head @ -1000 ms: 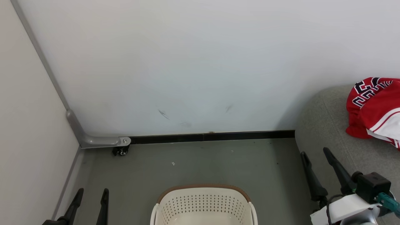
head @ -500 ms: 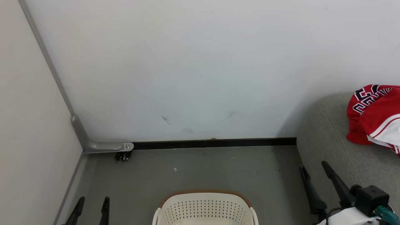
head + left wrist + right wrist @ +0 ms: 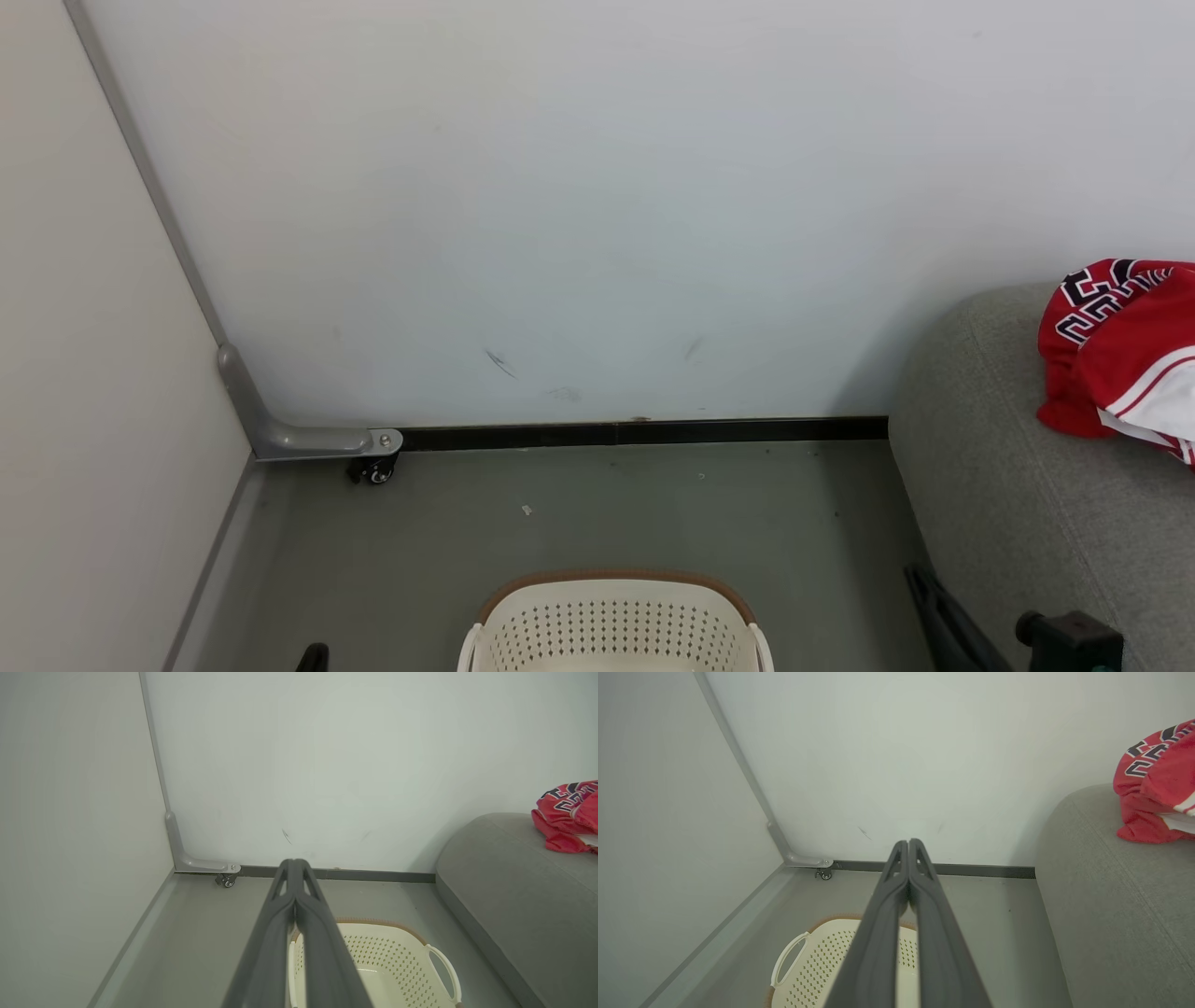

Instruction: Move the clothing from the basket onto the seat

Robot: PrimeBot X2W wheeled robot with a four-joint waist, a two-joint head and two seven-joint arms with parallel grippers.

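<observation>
Head view: the red sports clothing [image 3: 1120,355] lies heaped on the grey sofa [image 3: 1008,504] at the right edge, and the cream laundry basket [image 3: 611,621] sits bottom centre. Left wrist view: the left gripper [image 3: 294,864] has its fingers pressed together, holding nothing, in front of the basket. Right wrist view: the right gripper [image 3: 908,844] is likewise pressed together and empty.

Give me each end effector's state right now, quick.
Left end effector, two long dark fingers: closed, holding nothing.
Right end effector, two long dark fingers: closed, holding nothing.
</observation>
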